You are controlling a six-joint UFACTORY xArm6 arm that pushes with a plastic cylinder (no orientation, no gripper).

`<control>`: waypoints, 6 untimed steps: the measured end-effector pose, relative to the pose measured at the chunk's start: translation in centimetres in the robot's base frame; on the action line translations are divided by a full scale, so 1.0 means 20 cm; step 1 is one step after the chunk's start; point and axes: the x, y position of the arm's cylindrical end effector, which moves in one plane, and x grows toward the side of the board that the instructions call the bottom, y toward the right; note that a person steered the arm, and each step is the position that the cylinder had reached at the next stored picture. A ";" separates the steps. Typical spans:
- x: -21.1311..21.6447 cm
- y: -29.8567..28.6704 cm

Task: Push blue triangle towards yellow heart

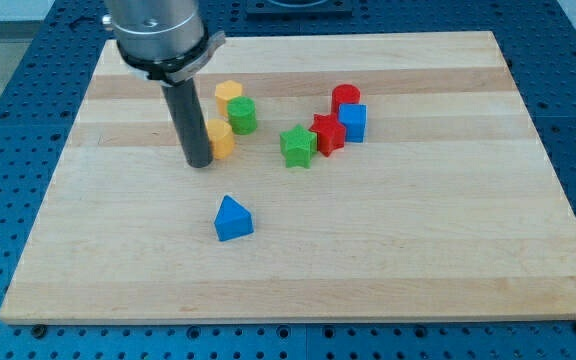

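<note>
Blue triangle (233, 219) lies alone on the wooden board (418, 250), below the middle of the view and a little left of centre, with bare wood all round it. Well above it, toward the view's top, the other blocks gather in two loose groups. On the left group, a yellow block (220, 138) sits just right of my tip (199, 163); its shape is partly hidden by the rod (188, 120), so I cannot tell whether it is the heart. Above it stands a green cylinder (242, 115), and touching that, up and to the left, another yellow block (228, 93) whose outline looks many-sided, though it is too small to be sure. On the right group, a green star (297, 146) sits just left of a red star (327, 133), the two nearly touching; a blue cube (353, 122) is tight against the red star's right side, and a red cylinder (345, 97) stands just above the cube. My tip rests on the board up and to the left of the blue triangle, apart from it, and right beside the lower yellow block, close enough that they may touch. There is no claw here: the arm ends in the plain dark rod under a grey metal collar (158, 40), so nothing opens or closes and nothing is held. Round the board runs a blue perforated table (8, 120).
</note>
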 end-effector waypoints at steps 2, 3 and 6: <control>-0.06 0.08; -0.01 0.05; 0.47 -0.24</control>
